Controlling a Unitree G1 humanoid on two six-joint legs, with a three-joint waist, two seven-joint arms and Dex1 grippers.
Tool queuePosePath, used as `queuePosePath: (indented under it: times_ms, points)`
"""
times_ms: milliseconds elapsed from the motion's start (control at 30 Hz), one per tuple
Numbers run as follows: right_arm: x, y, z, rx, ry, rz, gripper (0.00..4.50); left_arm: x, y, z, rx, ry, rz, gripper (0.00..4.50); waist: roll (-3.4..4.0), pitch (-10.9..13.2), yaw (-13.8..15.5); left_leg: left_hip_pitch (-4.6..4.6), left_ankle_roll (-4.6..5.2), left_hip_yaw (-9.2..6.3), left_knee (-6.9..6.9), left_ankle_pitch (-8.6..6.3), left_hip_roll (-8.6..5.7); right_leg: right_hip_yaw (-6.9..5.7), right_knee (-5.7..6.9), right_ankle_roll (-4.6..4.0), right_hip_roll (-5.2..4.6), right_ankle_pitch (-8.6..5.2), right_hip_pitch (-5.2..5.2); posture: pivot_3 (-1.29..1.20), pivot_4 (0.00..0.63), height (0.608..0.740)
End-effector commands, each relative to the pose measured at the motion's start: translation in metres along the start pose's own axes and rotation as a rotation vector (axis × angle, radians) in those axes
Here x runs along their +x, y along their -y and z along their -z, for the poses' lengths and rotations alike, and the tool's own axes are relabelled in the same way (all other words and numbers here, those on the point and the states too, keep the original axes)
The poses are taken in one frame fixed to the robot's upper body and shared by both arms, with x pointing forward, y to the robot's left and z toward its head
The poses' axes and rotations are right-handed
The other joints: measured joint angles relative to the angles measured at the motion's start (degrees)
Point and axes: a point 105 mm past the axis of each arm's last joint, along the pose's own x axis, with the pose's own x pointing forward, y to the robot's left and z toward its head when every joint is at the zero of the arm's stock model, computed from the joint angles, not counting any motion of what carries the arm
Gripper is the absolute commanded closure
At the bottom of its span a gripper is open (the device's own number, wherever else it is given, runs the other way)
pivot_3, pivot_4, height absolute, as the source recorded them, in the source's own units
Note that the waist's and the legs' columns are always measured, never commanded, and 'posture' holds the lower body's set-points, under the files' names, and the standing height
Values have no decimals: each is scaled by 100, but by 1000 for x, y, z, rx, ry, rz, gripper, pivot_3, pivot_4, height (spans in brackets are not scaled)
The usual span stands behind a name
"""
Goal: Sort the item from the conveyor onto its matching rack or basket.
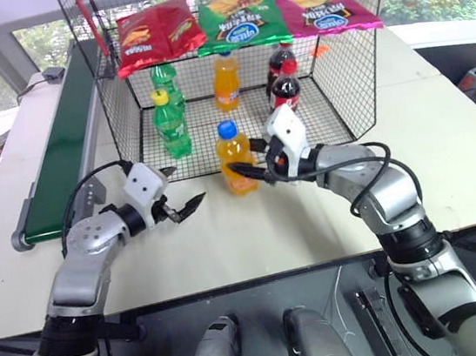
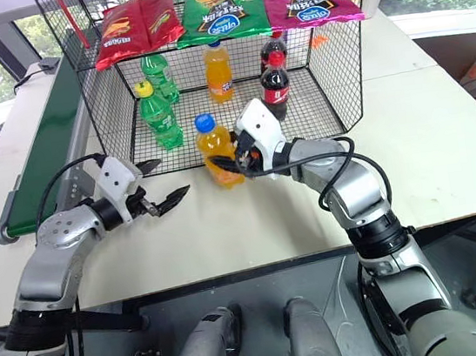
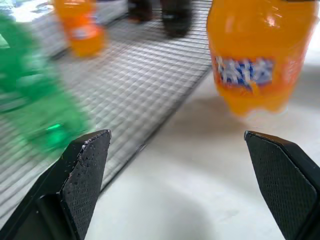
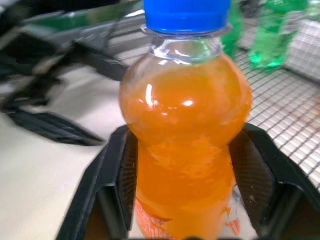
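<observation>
bottle (image 4: 185, 150): clear glossy plastic, ribbed blue cap
cage (image 1: 346, 67): black wire mesh
counter (image 1: 229, 241): matt white
pincer pads (image 3: 87, 175): black, grainy

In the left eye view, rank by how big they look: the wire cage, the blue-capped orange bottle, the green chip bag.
1. wire cage
2. green chip bag
3. blue-capped orange bottle, though it stands nearest the camera

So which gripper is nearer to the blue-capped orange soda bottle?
The right gripper: shut on the orange soda bottle, a finger on each side. The left gripper stands open, apart from it, on its conveyor side.
</observation>
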Motion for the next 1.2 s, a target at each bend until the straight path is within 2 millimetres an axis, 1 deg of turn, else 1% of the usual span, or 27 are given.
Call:
queuePosePath:
  times_ms: [33, 200, 367, 600, 767, 1033, 1100, 1133, 1200]
  points:
    - [3, 23, -34, -52, 125, 124, 2389, -13, -8, -10, -2, 34, -82, 47, 0, 0, -16, 0, 0, 2, 0, 0, 0, 0, -2, 1, 0, 1, 0, 0, 150, 739]
    - [16, 47, -40, -43, 157, 245, 2389, -18, -11, -11, -29, 47, -156, 47, 0, 0, -15, 2, -1, 2, 0, 1, 2, 1, 3, 3, 7, 6, -1, 0, 150, 739]
    - [31, 64, -41, -31, 175, 323, 2389, -14, -12, -14, -40, 72, -217, 47, 1, 0, -27, 3, -1, 3, 0, 1, 4, 4, 3, 3, 22, 8, -1, 0, 150, 739]
    - [53, 66, -45, -25, 206, 321, 2389, -1, -6, -14, -41, 82, -232, 47, 2, 0, -44, 4, -2, 5, -1, 2, 5, 7, 5, 14, 27, 14, -3, 0, 150, 739]
    - [65, 64, -44, -18, 213, 314, 2389, 4, -2, -12, -47, 81, -238, 47, 2, 0, -46, 5, -2, 7, -1, 2, 5, 11, 6, 14, 29, 15, -4, 0, 150, 739]
    - [71, 67, -35, -17, 198, 319, 2389, 4, -1, -13, -45, 82, -241, 47, 3, 0, -48, 5, -2, 7, -1, 2, 4, 14, 6, 14, 30, 15, -4, 0, 150, 739]
    - [71, 70, -32, -19, 188, 326, 1367, 4, 0, -13, -45, 82, -242, 0, 3, 0, -51, 5, -2, 8, -1, 2, 4, 14, 6, 14, 31, 15, -4, 0, 150, 739]
    - [71, 70, -30, -20, 184, 328, 1040, 4, -1, -13, -45, 81, -242, 0, 4, 1, -54, 5, -2, 8, -1, 2, 4, 15, 6, 14, 31, 15, -4, 0, 150, 739]
    - [70, 71, -28, -23, 181, 329, 34, 4, -1, -13, -45, 81, -242, 0, 4, 0, -54, 5, -2, 8, -1, 2, 4, 15, 7, 14, 31, 15, -4, 0, 150, 739]
